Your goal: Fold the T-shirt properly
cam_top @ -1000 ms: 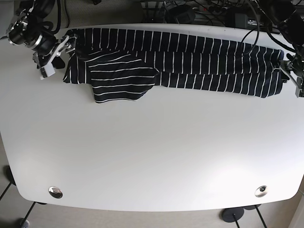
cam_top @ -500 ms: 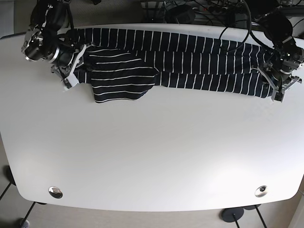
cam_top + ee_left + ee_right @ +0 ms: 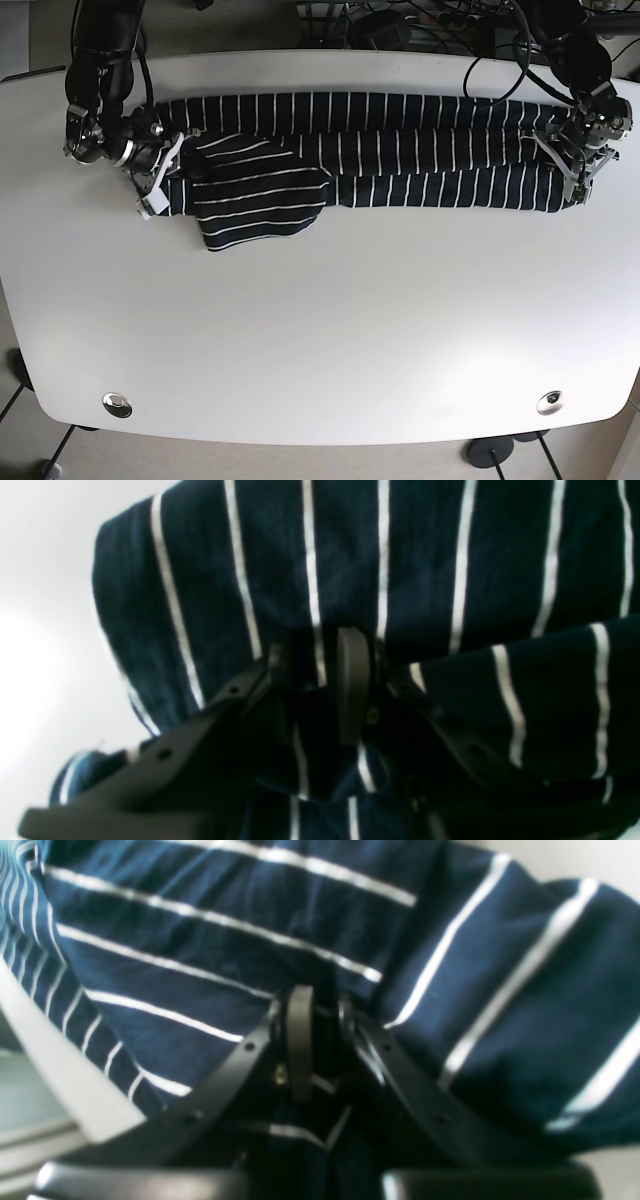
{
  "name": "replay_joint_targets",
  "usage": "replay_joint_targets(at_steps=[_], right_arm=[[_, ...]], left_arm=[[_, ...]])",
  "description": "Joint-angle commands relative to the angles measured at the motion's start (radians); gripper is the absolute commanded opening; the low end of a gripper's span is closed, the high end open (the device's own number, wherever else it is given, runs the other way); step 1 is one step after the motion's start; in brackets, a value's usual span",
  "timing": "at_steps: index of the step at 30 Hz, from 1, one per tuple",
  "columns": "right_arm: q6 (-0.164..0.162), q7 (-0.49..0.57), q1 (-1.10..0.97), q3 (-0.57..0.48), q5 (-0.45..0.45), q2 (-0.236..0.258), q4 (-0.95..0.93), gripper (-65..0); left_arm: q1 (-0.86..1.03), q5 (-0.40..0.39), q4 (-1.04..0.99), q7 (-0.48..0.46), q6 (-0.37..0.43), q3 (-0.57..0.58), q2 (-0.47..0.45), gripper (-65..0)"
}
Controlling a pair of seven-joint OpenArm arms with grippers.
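Base view shows the navy T-shirt (image 3: 380, 150) with thin white stripes lying as a long folded band across the far half of the white table (image 3: 320, 330), with one sleeve flap spread toward six o'clock near its nine o'clock end. At that nine o'clock end my right gripper (image 3: 160, 185) sits on the cloth's edge; in the right wrist view my two dark fingers (image 3: 300, 1040) stand nearly together with a fold of striped fabric pinched between them, so I have hold of the shirt there. Moving across toward three o'clock, the band runs flat and fairly even, its lower layer overlapping the upper one along the middle. At the three o'clock end my left gripper (image 3: 578, 165) meets the shirt's other edge; the left wrist view shows my fingers (image 3: 352, 680) closed to a narrow gap on a bunched ridge of the same fabric, with bare table visible toward nine o'clock of that picture.
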Motion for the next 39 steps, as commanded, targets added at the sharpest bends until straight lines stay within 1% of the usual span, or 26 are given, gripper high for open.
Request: replay_joint_targets(at_steps=[1, 3, 5, 6, 8, 10, 11, 12, 13, 15, 16, 17, 18, 19, 21, 23, 24, 25, 28, 30, 32, 34, 36, 37, 39], right_arm=[[-0.02, -0.014, 0.048, 0.004, -0.061, 0.047, -0.052, -57.9], [-0.02, -0.017, 0.071, 0.009, -0.055, 0.063, -0.038, -57.9], [-0.02, -0.053, 0.073, 0.038, -0.055, 0.06, 0.077, -57.9], [-0.02, -0.073, 0.074, 0.059, -0.055, 0.046, 0.123, -57.9], [-0.02, -0.094, 0.116, 0.095, -0.061, 0.001, 0.166, -57.9], [-0.02, -0.096, 0.162, 0.112, -0.063, -0.02, 0.155, -57.5], [-0.02, -0.096, 0.193, 0.112, -0.063, -0.022, 0.125, -55.2], [-0.02, -0.096, 0.228, 0.11, -0.063, -0.026, 0.08, -50.6], [-0.02, -0.096, 0.263, 0.11, -0.063, -0.026, 0.031, -43.9], [-0.02, -0.082, 0.325, 0.11, -0.063, -0.026, -0.087, -27.6], [-0.02, -0.057, 0.358, 0.102, -0.063, -0.026, -0.145, -20.0], [-0.02, -0.025, 0.383, 0.079, -0.063, -0.026, -0.196, -14.4], [-0.02, 0.004, 0.401, 0.05, -0.063, -0.02, -0.245, -11.4], [-0.02, 0.029, 0.421, 0.021, -0.063, -0.019, -0.288, -10.8], [-0.02, 0.046, 0.444, -0.026, -0.063, -0.019, -0.356, -12.8], [-0.02, 0.046, 0.441, -0.048, -0.063, -0.028, -0.36, -14.9], [-0.02, 0.046, 0.438, -0.048, -0.061, -0.051, -0.362, -16.6], [-0.02, 0.046, 0.432, -0.046, -0.061, -0.062, -0.362, -18.7], [-0.02, 0.046, 0.415, -0.045, -0.061, -0.074, -0.359, -33.9], [-0.02, 0.047, 0.415, -0.045, -0.06, -0.076, -0.357, -48.5], [-0.02, 0.047, 0.414, -0.043, -0.058, -0.077, -0.316, -63.4], [-0.02, 0.032, 0.4, -0.039, -0.055, -0.077, -0.225, -62.5], [-0.02, -0.022, 0.36, -0.026, -0.055, -0.079, -0.092, -63.6], [-0.02, -0.062, 0.34, 0.0, -0.055, -0.085, -0.015, -63.7], [-0.02, -0.171, 0.291, 0.076, -0.055, -0.118, 0.134, -63.7]], left_arm=[[-0.043, -0.006, -0.032, -0.013, 0.002, -0.004, -0.019, -53.1], [-0.08, -0.006, -0.068, -0.011, 0.002, -0.004, -0.022, -53.1], [-0.081, -0.006, -0.061, -0.011, 0.002, -0.004, -0.022, -53.1], [-0.081, -0.006, -0.058, -0.011, 0.002, -0.004, -0.022, -53.1], [-0.081, -0.006, -0.057, -0.011, 0.002, -0.004, -0.02, -53.1], [-0.081, -0.006, -0.057, -0.011, 0.002, -0.004, -0.02, -53.1], [-0.081, -0.006, -0.057, -0.011, 0.002, -0.004, -0.02, -53.1], [-0.081, -0.006, -0.057, -0.011, 0.002, -0.004, -0.02, -53.1], [-0.081, -0.006, -0.057, -0.011, 0.002, -0.004, -0.02, -53.1], [-0.08, -0.006, -0.058, -0.011, 0.002, -0.006, -0.02, -53.1], [-0.08, -0.006, -0.058, -0.011, 0.002, -0.007, -0.02, -53.1], [-0.08, -0.006, -0.058, -0.011, 0.002, -0.007, -0.02, -53.1], [-0.08, -0.006, -0.058, -0.011, 0.002, -0.007, -0.02, -53.1], [-0.08, -0.006, -0.058, -0.011, 0.002, -0.007, -0.02, -53.1], [-0.08, -0.006, -0.058, -0.011, 0.002, -0.007, -0.02, -53.1], [-0.08, -0.006, -0.058, -0.011, 0.002, -0.009, -0.019, -53.1], [-0.08, -0.006, -0.058, -0.011, 0.002, -0.009, -0.019, -53.1], [-0.08, -0.006, -0.058, -0.011, 0.002, -0.009, -0.019, -53.1], [-0.08, -0.006, -0.06, -0.011, 0.002, -0.009, -0.019, -53.1], [-0.08, -0.006, -0.063, -0.011, 0.002, -0.009, -0.019, -53.1], [-0.08, -0.006, -0.063, -0.011, 0.002, -0.009, -0.019, -53.1], [-0.08, -0.006, -0.063, -0.011, 0.002, -0.006, -0.019, -53.1], [-0.08, -0.006, -0.063, -0.011, 0.002, -0.006, -0.019, -53.1], [-0.08, -0.006, -0.063, -0.011, 0.002, -0.006, -0.019, -53.1], [-0.08, -0.006, -0.063, -0.011, 0.002, -0.009, -0.019, -53.1]])
